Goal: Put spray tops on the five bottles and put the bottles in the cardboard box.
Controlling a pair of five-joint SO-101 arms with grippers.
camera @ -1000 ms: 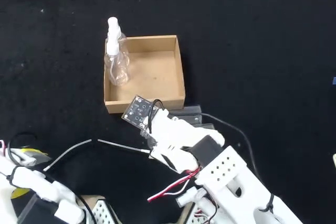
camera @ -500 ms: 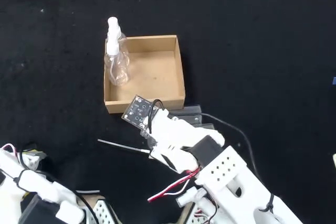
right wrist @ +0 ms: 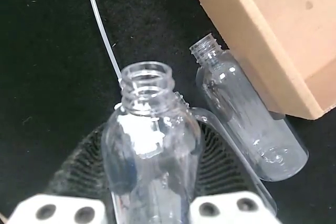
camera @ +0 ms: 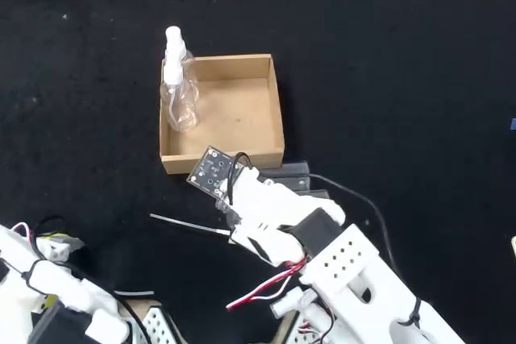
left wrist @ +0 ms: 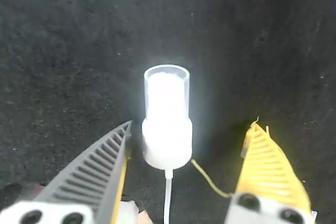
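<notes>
My right gripper (right wrist: 157,163) is shut on a clear bottle (right wrist: 149,129) with a bare open neck, held upright in front of the cardboard box (right wrist: 273,35). A second clear bottle without a top (right wrist: 247,114) lies on the cloth against the box's near wall. A white spray top (left wrist: 167,124) with its thin tube lies between the fingers of my left gripper (left wrist: 186,135), which is open; the grey finger is close to the top's collar, the yellow one stands apart. Clear bottles with spray tops (camera: 179,78) stand in the far left corner of the box (camera: 274,102).
A loose thin white tube (camera: 189,224) lies on the black cloth between the two arms, also seen as the tube (right wrist: 102,30) beside the held bottle. The right arm (camera: 322,247) covers the ground just in front of the box. The left arm (camera: 40,279) sits at the lower left corner.
The left arm has come down a little, and the long white curved line beside it is gone from the high view. The right arm and its bottle have not moved.
</notes>
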